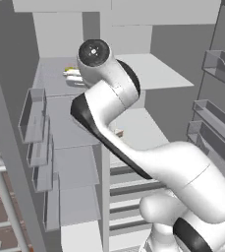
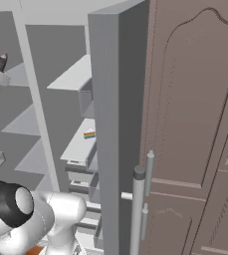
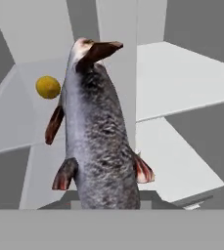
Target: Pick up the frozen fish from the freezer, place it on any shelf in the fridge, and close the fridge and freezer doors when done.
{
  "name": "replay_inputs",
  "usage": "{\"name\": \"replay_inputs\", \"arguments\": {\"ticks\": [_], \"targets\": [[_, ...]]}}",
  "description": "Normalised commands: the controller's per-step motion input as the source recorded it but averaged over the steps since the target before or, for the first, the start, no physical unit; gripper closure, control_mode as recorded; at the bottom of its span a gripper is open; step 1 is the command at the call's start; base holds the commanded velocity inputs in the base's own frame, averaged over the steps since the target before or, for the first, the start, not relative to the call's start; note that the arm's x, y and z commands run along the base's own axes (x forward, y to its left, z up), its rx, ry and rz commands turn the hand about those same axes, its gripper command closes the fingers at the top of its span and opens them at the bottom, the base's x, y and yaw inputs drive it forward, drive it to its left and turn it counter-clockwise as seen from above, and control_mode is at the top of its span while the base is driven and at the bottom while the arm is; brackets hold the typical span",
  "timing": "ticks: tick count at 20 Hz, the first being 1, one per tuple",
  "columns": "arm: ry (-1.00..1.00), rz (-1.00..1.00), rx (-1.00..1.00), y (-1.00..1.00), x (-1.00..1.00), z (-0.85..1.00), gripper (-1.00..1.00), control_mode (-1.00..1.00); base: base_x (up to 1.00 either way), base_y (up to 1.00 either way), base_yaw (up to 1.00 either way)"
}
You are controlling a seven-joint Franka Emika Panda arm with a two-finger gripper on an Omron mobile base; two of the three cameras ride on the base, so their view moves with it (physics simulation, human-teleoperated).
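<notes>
While both doors stood open, the fridge (image 1: 148,74) and the freezer (image 1: 55,78) lay side by side with a grey divider (image 3: 116,73) between them, and the step in hand looked to be the carrying of the catch from the freezer side to the fridge side. To do this well, I judge the arm (image 1: 133,152) should draw back enough for the long body to pass the divider, then swing toward 3 o'clock and lower it flat on a bare fridge shelf (image 3: 182,83), not letting the tail strike the shelf above. The door bins (image 1: 33,115) at 9 o'clock and those at 3 o'clock also needed room. The frozen fish (image 3: 101,146) stood upright before the hand camera, its head end down at 6 o'clock where the gripper was, so it seemed to be held there; the fingertips themselves were hidden, and I cannot tell how wide they stood. It was grey and speckled, with a dark back, reddish-brown fins at both sides and a brown tail fin at 12 o'clock. A small yellow fruit (image 3: 48,87) lay on a shelf behind it at 10 o'clock.
</notes>
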Motion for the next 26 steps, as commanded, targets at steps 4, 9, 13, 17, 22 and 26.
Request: {"name": "replay_inputs", "arguments": {"ticks": [4, 9, 13, 17, 22, 26], "targets": [[-0.11, 0.00, 0.14, -1.00, -0.89, 0.00, 1.00, -1.00, 0.00, 0.00, 0.00], [0.00, 0.01, 0.15, -1.00, -0.06, 0.01, 1.00, -1.00, 0.00, 0.00, 0.00], [0.00, 0.04, 0.17, -0.95, 0.48, 0.12, 1.00, -1.00, 0.00, 0.00, 0.00], [0.03, 0.06, 0.12, -0.58, 0.91, 0.02, 1.00, -1.00, 0.00, 0.00, 0.00], [0.05, 0.04, 0.04, -0.15, 1.00, 0.00, 1.00, -1.00, 0.00, 0.00, 0.00], [0.01, 0.04, 0.01, -0.22, 0.88, 0.00, 1.00, -1.00, 0.00, 0.00, 0.00]]}}
